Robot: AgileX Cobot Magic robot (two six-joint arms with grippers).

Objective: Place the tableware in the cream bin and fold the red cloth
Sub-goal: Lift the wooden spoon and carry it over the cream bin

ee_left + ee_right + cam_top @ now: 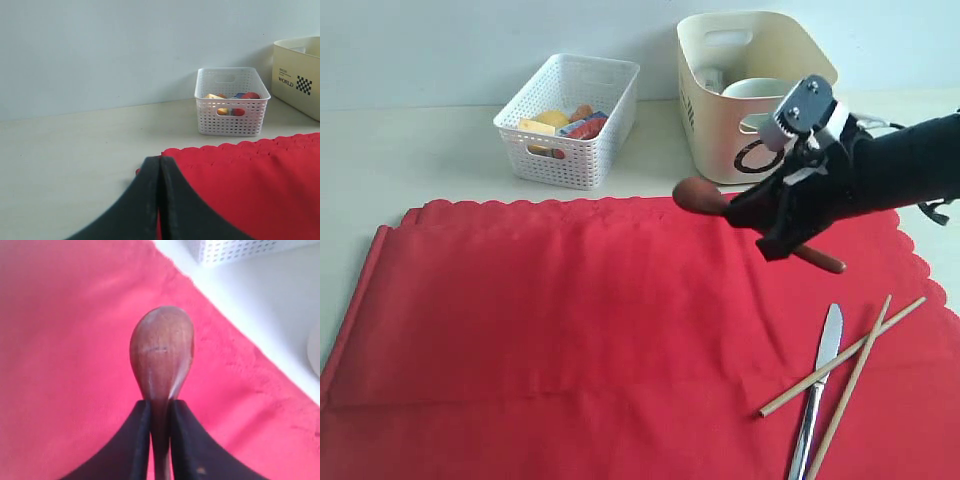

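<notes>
Exterior view: the red cloth [570, 330] lies spread over the table, with the cream bin [715, 130] behind its far edge. The right gripper [740, 208] is clamped tight on the brown spoon [698, 195], held before the bin. The knife [823, 375] and chopsticks [865, 350] lie on the cloth. The left gripper [160, 200] is pressed closed, empty.
</notes>
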